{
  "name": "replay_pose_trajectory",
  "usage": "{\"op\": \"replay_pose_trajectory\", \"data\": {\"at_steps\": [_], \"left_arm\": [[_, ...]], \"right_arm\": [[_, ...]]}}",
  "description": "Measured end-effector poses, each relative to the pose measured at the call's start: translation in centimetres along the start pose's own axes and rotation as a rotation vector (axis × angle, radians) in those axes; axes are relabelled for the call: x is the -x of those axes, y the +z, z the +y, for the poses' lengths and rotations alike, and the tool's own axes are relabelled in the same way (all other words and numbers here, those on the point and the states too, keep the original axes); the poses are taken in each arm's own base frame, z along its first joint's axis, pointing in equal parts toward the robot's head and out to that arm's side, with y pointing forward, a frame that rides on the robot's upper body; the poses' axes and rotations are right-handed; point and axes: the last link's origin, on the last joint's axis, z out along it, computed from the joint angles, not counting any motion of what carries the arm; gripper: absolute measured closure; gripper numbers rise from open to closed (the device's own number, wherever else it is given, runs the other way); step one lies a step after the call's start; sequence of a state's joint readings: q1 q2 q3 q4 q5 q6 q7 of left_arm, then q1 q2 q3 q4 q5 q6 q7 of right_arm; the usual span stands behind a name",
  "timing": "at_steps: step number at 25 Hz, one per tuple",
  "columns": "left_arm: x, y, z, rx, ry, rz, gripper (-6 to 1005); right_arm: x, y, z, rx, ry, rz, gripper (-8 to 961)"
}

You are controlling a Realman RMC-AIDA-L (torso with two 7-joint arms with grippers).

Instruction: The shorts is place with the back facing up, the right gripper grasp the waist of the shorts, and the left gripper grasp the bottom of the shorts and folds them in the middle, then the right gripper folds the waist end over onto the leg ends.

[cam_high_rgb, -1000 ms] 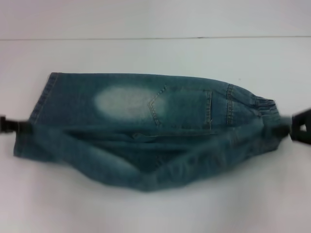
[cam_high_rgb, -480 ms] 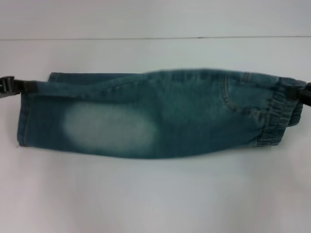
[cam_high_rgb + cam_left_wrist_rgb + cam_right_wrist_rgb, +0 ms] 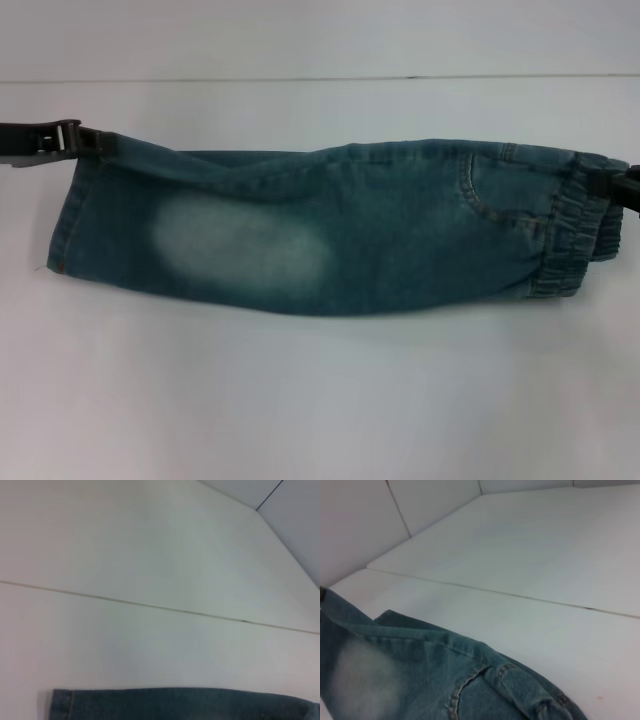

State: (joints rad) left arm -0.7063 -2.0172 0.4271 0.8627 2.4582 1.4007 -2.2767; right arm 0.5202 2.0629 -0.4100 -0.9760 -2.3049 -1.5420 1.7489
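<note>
The blue-green denim shorts (image 3: 380, 230) lie folded lengthwise in a long band across the white table, a pale faded patch (image 3: 240, 250) facing up. The stitched leg hem (image 3: 62, 230) is at the left and the gathered elastic waist (image 3: 575, 235) at the right. My left gripper (image 3: 92, 141) is at the far left corner of the hem, shut on the fabric. At the right edge of the head view my right gripper (image 3: 612, 187) is shut on the waist. The left wrist view shows a strip of the shorts (image 3: 190, 705); the right wrist view shows the shorts (image 3: 420, 680) with a pocket seam.
The white table (image 3: 320, 400) stretches out in front of the shorts. A thin seam line (image 3: 300, 78) crosses the table behind them, with more white surface beyond it.
The near half of the shorts was carried over onto the far half, so the pocket side is now covered. My left gripper moved farther back with the hem corner; the right one barely moved.
</note>
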Motion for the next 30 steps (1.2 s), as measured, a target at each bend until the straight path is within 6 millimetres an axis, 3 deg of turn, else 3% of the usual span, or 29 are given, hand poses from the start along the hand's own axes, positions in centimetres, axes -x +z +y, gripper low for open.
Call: {"op": "replay_pose_trajectory", "data": {"at_steps": [12,18,22,30], "left_arm": [[-1.5,1.2,-0.6,-0.116,0.024,0.024,928],[-1.9,1.7,-1.3,-0.184,0.056,0.062,821],[-2.0,2.2,-1.1,-0.199,0.1,0.059,749],[-1.8,3.1,-0.3,-0.198,0.165,0.046,472]], "right_arm": [[-0.2,1.0,-1.0,-0.044,-0.057,0.01,878],[-0.1,2.4,-1.4,-0.071,-0.122,-0.001,858],[0.2,3.0,-1.6,-0.087,-0.148,0.017,669],[0.1,3.4,-1.5,-0.091,-0.144,0.055,354]]}}
